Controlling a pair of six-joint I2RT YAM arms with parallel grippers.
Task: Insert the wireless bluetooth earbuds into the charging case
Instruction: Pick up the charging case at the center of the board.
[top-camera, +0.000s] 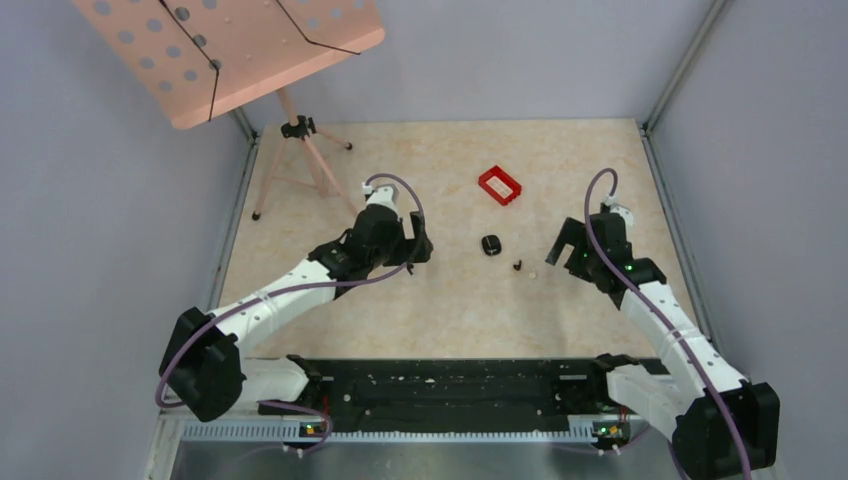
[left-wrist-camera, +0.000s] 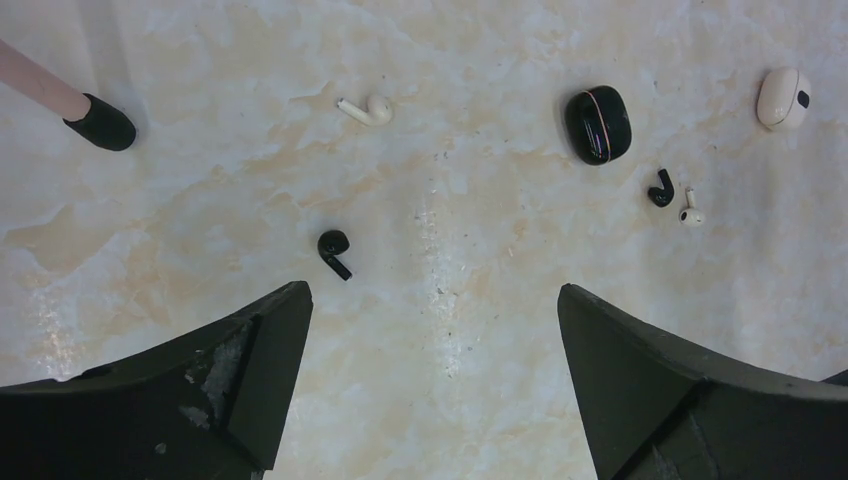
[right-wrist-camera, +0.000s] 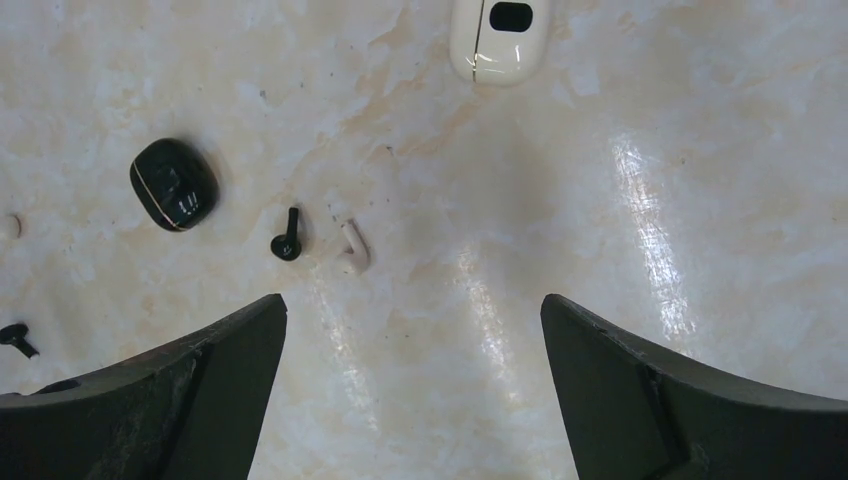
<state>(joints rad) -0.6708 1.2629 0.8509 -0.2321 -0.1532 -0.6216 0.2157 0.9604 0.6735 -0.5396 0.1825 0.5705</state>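
From above, the black charging case (top-camera: 491, 245) lies on the table (top-camera: 440, 320), between the left gripper (top-camera: 424, 248) and the right gripper (top-camera: 563, 246). Just beside it are a dark earbud (top-camera: 517, 266) and a pale earbud (top-camera: 533, 273), which is hard to tell from the tabletop. A red tray (top-camera: 500, 185) sits farther back. A pink music stand (top-camera: 240, 50) is cut off at the top edge.

In the left wrist view the fingers (left-wrist-camera: 200, 400) are spread wide and hold nothing. The black charging case (left-wrist-camera: 598, 124) looks closed, with a thin seam line. A second dark earbud (left-wrist-camera: 335, 250) and a second pale earbud (left-wrist-camera: 368, 109) lie well apart from it. A cream case (left-wrist-camera: 783, 98) is near the right edge.

In the right wrist view the fingers (right-wrist-camera: 680, 400) are also wide apart and hold nothing. The cream case is cut by the top edge here. The second pale earbud is almost lost at the left edge.
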